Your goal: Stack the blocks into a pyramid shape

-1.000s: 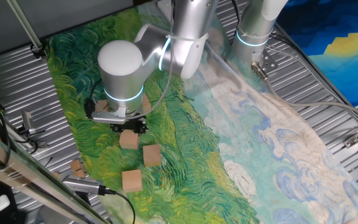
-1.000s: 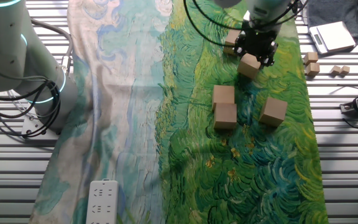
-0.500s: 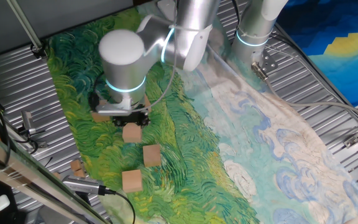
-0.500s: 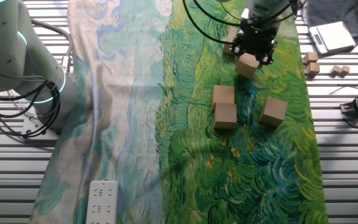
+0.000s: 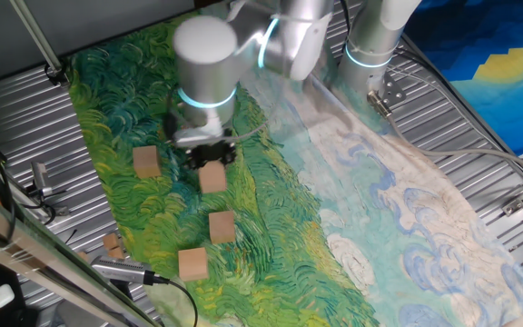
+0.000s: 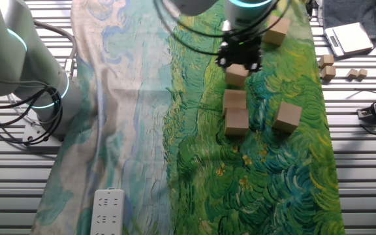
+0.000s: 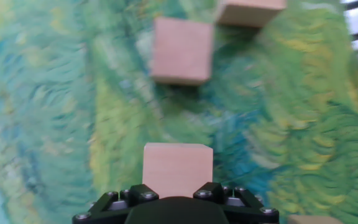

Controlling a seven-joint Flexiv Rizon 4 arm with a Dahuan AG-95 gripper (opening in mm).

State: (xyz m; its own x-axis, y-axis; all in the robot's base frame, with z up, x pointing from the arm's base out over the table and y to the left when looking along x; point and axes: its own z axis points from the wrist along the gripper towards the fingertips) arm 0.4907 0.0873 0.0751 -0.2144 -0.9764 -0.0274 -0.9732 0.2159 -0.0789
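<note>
Tan wooden blocks point(image 6: 287, 116), unstacked

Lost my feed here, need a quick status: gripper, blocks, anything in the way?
Gripper shut on a block, carried above the cloth. Two blocks just ahead, pyramid not begun. Nothing blocking the path.

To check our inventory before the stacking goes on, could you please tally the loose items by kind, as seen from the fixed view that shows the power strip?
Large wooden blocks: 5, one in the tool
Small wooden cubes: 4
Power strip: 1
Total: 10
</note>
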